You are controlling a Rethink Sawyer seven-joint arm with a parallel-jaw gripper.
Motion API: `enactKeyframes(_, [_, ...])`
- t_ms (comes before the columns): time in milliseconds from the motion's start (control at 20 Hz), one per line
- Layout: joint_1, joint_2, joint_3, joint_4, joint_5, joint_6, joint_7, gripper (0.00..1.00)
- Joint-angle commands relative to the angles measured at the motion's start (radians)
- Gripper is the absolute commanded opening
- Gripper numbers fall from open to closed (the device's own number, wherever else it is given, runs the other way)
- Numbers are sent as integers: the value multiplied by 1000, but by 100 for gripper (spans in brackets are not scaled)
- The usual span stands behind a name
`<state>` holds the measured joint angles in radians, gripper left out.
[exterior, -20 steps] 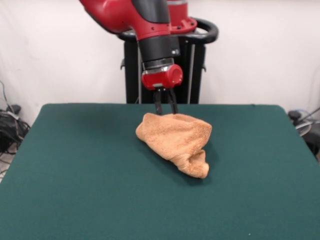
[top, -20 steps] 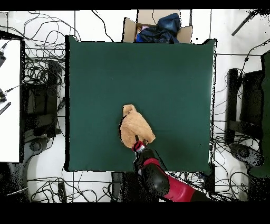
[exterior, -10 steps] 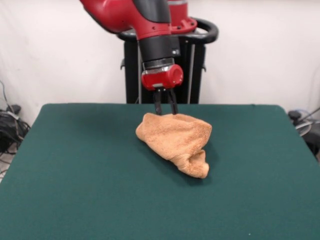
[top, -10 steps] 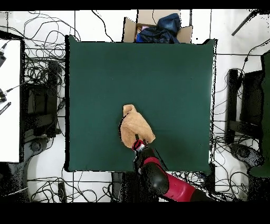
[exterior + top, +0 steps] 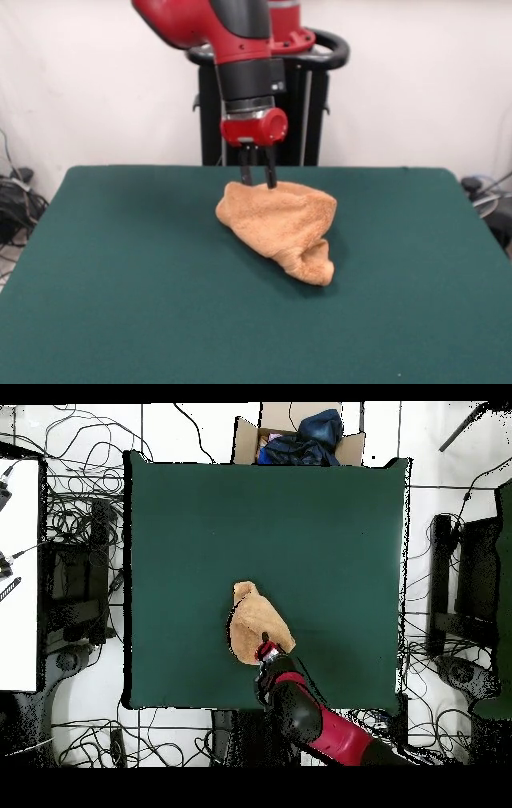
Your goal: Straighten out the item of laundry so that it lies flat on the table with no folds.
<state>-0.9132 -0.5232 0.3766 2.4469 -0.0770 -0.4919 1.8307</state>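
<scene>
While the towel (image 5: 280, 226) remains bunched near the table's (image 5: 120, 280) middle, the gripper (image 5: 256, 181) has shifted slightly leftward along the towel's far edge, fingers wide open, not pinching it; flattening is still ahead.

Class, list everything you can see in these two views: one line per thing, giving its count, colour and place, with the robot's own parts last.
towel: one, orange-tan, crumpled in a heap on the table, towards the robot's side.
table: one, dark green cloth cover, filling the middle of both views.
cardboard box: one, brown, holding dark blue items, on the floor beyond the table's far edge.
cables: many, black, on the floor around the table.
arm: one, red and black, above the towel.
gripper: one, black fingers, at the towel's upper edge.
</scene>
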Motion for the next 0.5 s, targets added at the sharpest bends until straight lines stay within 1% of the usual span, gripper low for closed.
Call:
enactKeyframes(50, [1,21,157,-109,123,127,319,100])
enactKeyframes(100, [-6,22,170,-106,129,130,326,100])
enactKeyframes(150, [-4,12,176,-101,155,148,337,100])
enactKeyframes(250, [18,-15,161,-98,190,181,324,100])
enactKeyframes(500, [51,-43,141,-102,232,185,312,100])
